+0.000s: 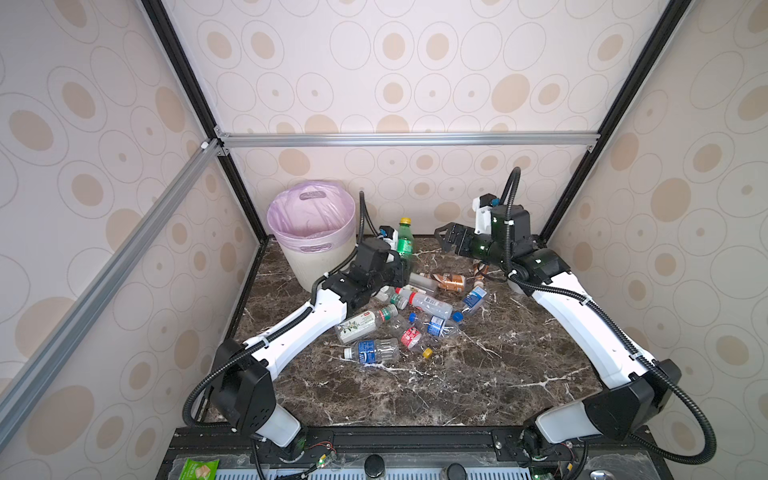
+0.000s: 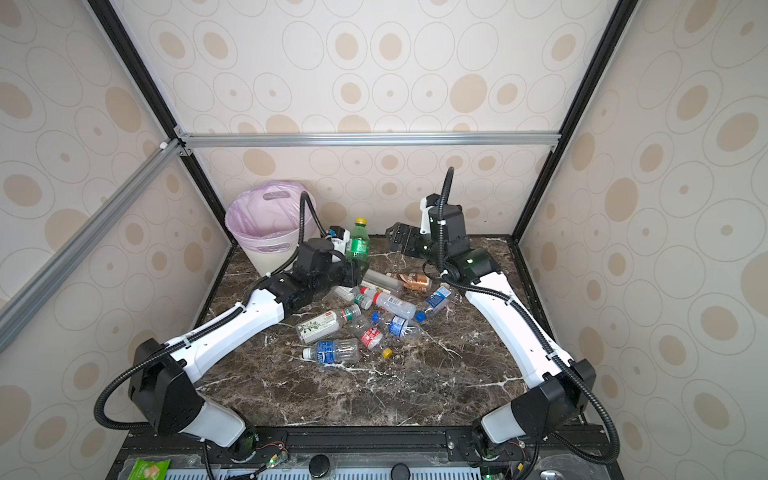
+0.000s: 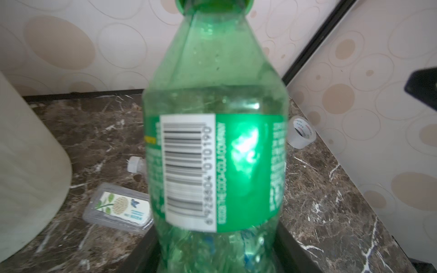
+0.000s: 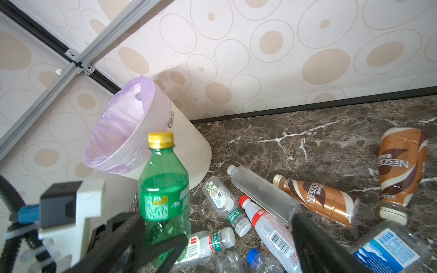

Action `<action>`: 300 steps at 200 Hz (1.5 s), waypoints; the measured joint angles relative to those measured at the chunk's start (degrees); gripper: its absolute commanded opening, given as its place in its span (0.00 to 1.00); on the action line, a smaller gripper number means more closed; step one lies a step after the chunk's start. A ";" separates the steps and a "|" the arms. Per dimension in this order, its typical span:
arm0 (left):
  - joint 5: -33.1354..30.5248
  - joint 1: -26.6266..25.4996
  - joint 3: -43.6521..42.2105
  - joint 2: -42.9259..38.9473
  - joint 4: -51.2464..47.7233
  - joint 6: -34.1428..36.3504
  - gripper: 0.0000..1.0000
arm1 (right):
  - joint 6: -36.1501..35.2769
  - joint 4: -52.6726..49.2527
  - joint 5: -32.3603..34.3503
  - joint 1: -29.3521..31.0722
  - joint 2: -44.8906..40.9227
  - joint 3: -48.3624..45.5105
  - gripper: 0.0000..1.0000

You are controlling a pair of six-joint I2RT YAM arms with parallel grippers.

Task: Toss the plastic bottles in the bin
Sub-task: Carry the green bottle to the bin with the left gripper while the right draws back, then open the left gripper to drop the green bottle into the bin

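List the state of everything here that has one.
Green plastic bottle with yellow cap, upright, gripped near its base.
Left gripper, shut on the green bottle.
Right gripper, open, empty.
Round off-white bin with lilac liner, upright, no bottles visible inside.
Other plastic bottles, lying on the marble table.

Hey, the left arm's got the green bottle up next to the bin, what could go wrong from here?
1. The left claw grips the green bottle low, under its label, so the tall bottle may tip or slip out on the way over.
2. The bin rim looks about as high as the bottle, which could knock the rim or snag the pink liner.
3. The open right claw hangs close by; the arms might bump.
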 measured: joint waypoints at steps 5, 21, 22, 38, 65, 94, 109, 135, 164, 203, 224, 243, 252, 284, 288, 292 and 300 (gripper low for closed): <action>-0.09 0.68 0.76 -0.20 -0.44 0.35 0.48 | -0.52 0.39 0.02 0.79 0.00 0.00 1.00; -0.35 2.29 3.37 -0.76 -2.05 1.40 0.48 | -2.40 2.05 -0.44 3.30 0.00 0.00 1.00; -0.37 2.38 3.61 -0.81 -2.10 1.53 0.48 | -2.49 2.14 -0.46 3.39 0.00 0.00 1.00; -0.85 3.63 6.51 -1.42 -3.58 2.86 0.48 | -5.18 4.20 -0.81 6.03 0.00 0.00 1.00; -2.86 4.87 12.15 -2.36 -5.33 5.95 0.50 | -9.53 6.73 -1.90 9.33 0.00 0.74 1.00; -5.29 6.73 19.63 -2.89 -7.45 9.29 0.50 | -13.33 7.89 -2.93 11.69 0.63 5.18 1.00; -6.71 8.24 23.54 -2.89 -8.33 10.82 0.50 | -14.97 8.20 -2.91 12.68 1.22 8.52 1.00; -9.94 10.47 30.95 -2.69 -10.71 14.03 0.50 | -16.59 8.55 -2.51 13.33 1.92 13.09 1.00; -14.99 11.21 38.64 -2.45 -11.34 18.14 0.49 | -17.46 8.50 -1.88 13.31 2.10 14.73 1.00; -21.57 11.41 36.83 -7.41 -6.62 23.02 0.49 | -18.12 8.13 -0.92 13.33 2.69 14.75 1.00; -23.56 12.07 34.03 -9.97 -3.74 24.20 0.50 | -18.25 8.07 -0.46 13.33 3.08 14.75 1.00; -22.60 14.56 32.52 -9.27 -2.93 23.96 0.53 | -18.25 8.04 -0.11 13.33 3.50 14.75 1.00; -21.14 16.63 32.81 -7.28 -3.63 22.67 0.61 | -18.23 7.91 0.07 13.33 3.74 14.75 1.00; -16.96 22.08 44.57 8.22 -14.99 17.46 0.99 | -18.23 6.73 0.68 13.33 4.11 14.49 1.00; -16.31 22.32 45.97 10.43 -16.55 16.90 0.99 | -18.25 6.64 0.79 13.33 4.11 14.40 1.00; -15.61 22.51 46.77 12.22 -17.75 16.63 0.99 | -18.25 6.56 0.98 13.33 4.11 14.29 1.00; -14.38 22.73 46.95 14.53 -19.76 15.72 0.99 | -18.25 6.54 1.14 13.33 4.11 14.01 1.00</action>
